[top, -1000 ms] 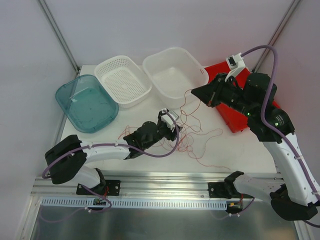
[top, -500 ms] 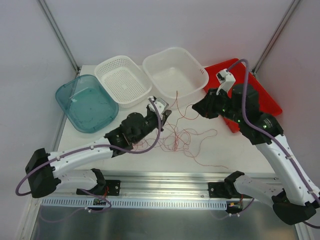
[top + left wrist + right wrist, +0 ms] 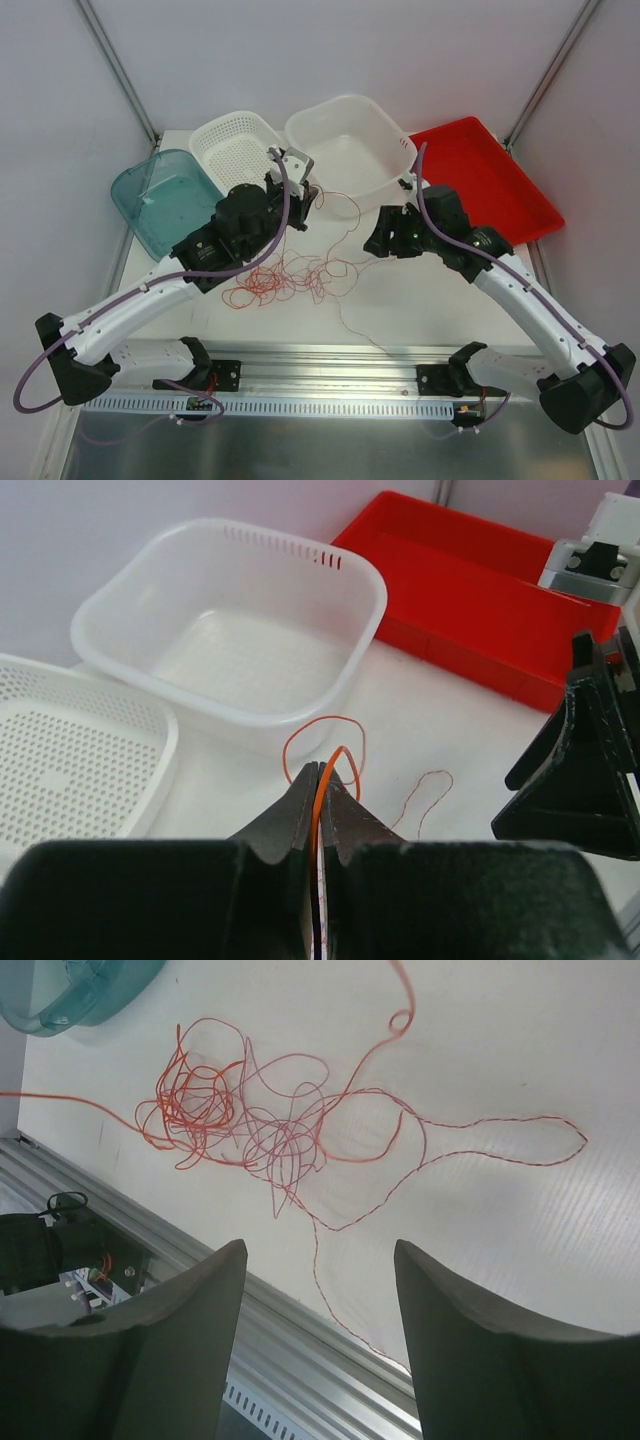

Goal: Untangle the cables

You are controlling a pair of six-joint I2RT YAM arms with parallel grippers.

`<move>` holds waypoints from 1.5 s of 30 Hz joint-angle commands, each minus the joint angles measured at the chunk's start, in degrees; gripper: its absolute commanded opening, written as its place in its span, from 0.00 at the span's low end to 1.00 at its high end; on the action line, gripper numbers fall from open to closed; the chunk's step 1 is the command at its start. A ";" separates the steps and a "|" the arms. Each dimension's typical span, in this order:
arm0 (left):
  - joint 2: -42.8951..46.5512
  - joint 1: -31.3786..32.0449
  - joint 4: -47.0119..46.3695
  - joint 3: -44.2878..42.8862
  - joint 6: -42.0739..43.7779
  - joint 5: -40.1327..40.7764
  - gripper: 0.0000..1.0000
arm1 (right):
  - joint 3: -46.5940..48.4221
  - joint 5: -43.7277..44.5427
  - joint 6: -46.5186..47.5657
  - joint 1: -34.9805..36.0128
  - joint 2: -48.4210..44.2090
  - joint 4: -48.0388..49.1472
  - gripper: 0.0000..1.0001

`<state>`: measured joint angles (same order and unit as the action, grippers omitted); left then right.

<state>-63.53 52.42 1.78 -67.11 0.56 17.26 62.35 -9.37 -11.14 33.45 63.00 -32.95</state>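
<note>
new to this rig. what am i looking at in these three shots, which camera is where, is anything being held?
Two robot arms are bolted at the near edge of a table. The wide picture looks down from above and behind them. The other two come from a camera on each wrist, so each shows its own jaws at the bottom.

On the table lies a tangle of thin red-orange cables. Along the far side stand a teal container, a perforated white basket, a white tub and a red tray.

The left arm has its jaws shut on one strand, near the basket and tub. The right arm has its jaws open, holding nothing, beside the tangle.
</note>
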 commanded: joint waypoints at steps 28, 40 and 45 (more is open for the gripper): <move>-4.06 -5.05 17.55 -26.66 3.83 9.28 0.00 | -13.74 -1.36 -8.73 12.51 26.21 32.07 0.23; -2.48 -9.36 17.82 -30.53 15.33 17.19 0.00 | -20.77 3.92 -7.50 4.70 19.18 21.79 0.01; -1.95 -11.46 17.73 -32.03 20.62 21.58 0.00 | -24.19 4.09 -7.50 -4.08 13.12 16.96 0.01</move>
<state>-67.18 42.50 20.10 -96.44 15.66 33.85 39.77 -6.68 -18.83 33.32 80.51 -11.40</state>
